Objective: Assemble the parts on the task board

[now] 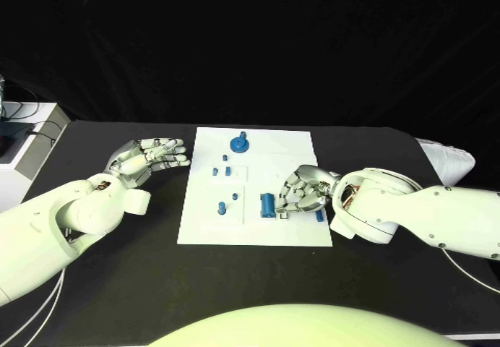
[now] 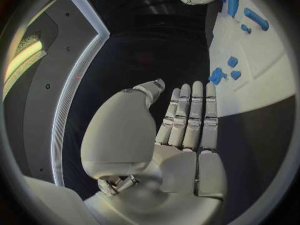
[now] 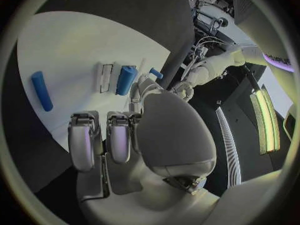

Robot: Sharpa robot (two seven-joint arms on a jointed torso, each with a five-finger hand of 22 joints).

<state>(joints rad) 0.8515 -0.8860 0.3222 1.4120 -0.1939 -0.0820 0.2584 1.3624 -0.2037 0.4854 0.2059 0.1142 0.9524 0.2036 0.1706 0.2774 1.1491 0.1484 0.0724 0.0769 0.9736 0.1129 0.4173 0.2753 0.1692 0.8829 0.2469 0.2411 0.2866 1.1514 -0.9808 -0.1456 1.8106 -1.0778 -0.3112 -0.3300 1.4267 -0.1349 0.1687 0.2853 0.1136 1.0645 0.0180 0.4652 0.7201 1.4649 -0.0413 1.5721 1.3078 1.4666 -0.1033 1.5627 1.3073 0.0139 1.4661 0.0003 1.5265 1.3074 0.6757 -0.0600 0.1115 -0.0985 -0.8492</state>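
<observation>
The white task board lies in the middle of the table. A round blue part stands near its far edge, with small blue pieces and a blue peg nearer me. My right hand hovers over the board's right side with its fingers curled in, right beside a blue cylinder. I cannot tell whether they touch it. Another small blue piece lies by the board's right edge. My left hand is off the board's left side, fingers straight and apart, holding nothing.
The black table runs round the board on all sides. A white box stands at the table's far left. In the left wrist view the board lies beyond the fingertips, with the round part closest.
</observation>
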